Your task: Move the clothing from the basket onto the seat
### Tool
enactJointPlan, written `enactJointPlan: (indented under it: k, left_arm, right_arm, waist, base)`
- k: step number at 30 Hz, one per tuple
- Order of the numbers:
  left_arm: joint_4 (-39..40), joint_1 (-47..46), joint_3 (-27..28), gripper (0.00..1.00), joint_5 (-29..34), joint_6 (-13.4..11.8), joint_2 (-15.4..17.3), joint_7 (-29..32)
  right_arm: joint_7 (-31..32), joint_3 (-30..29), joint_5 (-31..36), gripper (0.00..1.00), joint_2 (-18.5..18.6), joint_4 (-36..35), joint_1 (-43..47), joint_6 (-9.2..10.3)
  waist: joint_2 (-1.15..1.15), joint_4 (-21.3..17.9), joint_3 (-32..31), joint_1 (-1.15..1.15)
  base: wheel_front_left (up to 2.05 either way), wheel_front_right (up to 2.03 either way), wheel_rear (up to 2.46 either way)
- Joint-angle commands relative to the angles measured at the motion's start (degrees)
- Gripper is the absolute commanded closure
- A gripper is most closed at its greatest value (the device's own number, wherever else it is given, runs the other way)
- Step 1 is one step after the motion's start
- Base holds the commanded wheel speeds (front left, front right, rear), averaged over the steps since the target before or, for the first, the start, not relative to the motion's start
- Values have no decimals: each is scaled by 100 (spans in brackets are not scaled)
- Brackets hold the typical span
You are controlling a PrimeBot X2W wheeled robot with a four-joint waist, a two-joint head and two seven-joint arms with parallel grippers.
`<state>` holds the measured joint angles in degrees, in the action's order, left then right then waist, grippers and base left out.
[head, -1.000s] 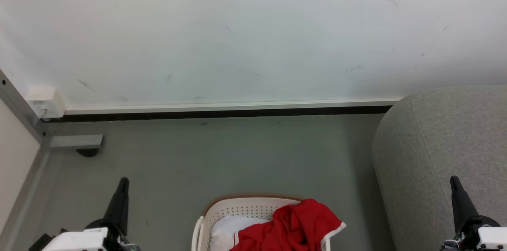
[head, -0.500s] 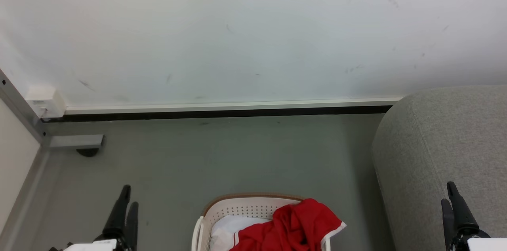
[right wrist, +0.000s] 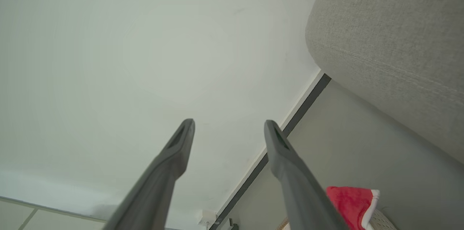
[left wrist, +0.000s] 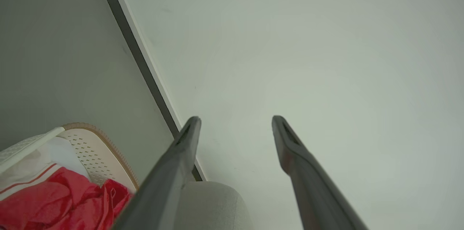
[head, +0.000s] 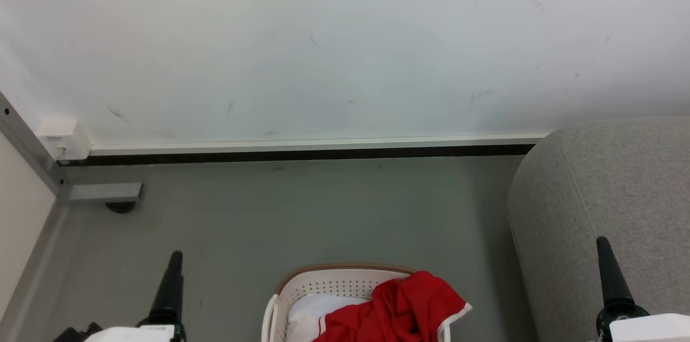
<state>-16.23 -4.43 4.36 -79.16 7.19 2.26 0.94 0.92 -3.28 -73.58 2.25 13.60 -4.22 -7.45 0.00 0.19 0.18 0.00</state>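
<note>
- Red clothing w/ white trim lies heaped in the basket, one edge draped over the rim on the right side
- Pale white pad under it, at left of basket
- Basket stands on grey floor, btm centre of head view
- Grey seat to the right, apart from basket, strip of floor between
- Robot's left gripper spread wide, nothing between fingers, left of basket, not touching it
- Robot's right gripper spread wide too, empty, in front of seat
- White wall behind
</note>
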Motion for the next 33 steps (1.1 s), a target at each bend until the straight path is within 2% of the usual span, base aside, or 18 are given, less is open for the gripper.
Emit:
enactJointPlan:
  k: [1,11,26,33]
  left_arm:
    - [97,-146,-10,0,294,6,42,-75]
    - [88,-125,-17,0,1438,17,49,-299]
    - [215,-60,43,0,3268,12,96,-594]
    - [184,-46,52,0,3838,24,132,-727]
  right_arm:
    - [-72,45,347,0,98,-155,-126,-2]
    - [-297,327,1730,0,232,-232,-135,-2]
    - [-593,556,3069,0,349,-6,-218,-3]
    - [-720,647,3598,0,400,177,-257,-3]
  waist:
    - [0,1,0,0]
    - [0,9,-27,0]
    - [0,9,-51,0]
    - [0,17,-56,0]
  base:
    - [0,0,0]
    - [0,0,0]
    - [0,0,0]
    - [0,0,0]
